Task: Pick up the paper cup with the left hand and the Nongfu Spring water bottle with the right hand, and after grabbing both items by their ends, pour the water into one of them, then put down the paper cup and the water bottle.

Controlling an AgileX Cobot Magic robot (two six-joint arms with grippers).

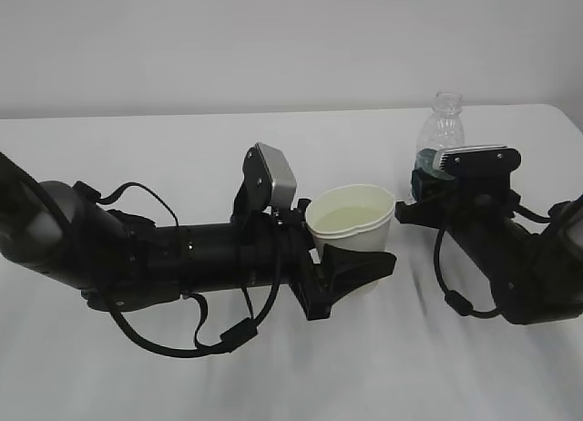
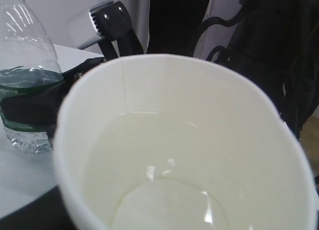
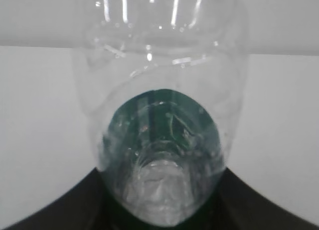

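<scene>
Just left of the small clear ribbed plastic Nongfu Spring water bottle (image 1: pixel 444 134), the pale cream paper cup (image 1: pixel 351 222) is sitting upright in the left hand (image 1: pixel 351 273), the black fingers clasping it low on the wall. There's clear water (image 2: pixel 164 185) reaching well up the wall of it, so it's looking like the pour is done and only the setting down is left.

The right hand (image 1: pixel 435 189) is clamping the bottle around its dark green label band, and the bottle is standing upright on the white table (image 1: pixel 137 138), close beside the cup but not touching it.

Handling-wise, I'm guessing the cup is the fussy one: thin paper, soft walls, now bottom-heavy with liquid (squeeze too hard and it'll buckle and slop). Low on the wall, away from the rolled rim, seems the right hold. The bottle is looking nearly empty, so light, crinkly and easy to tip when it's let go.
</scene>
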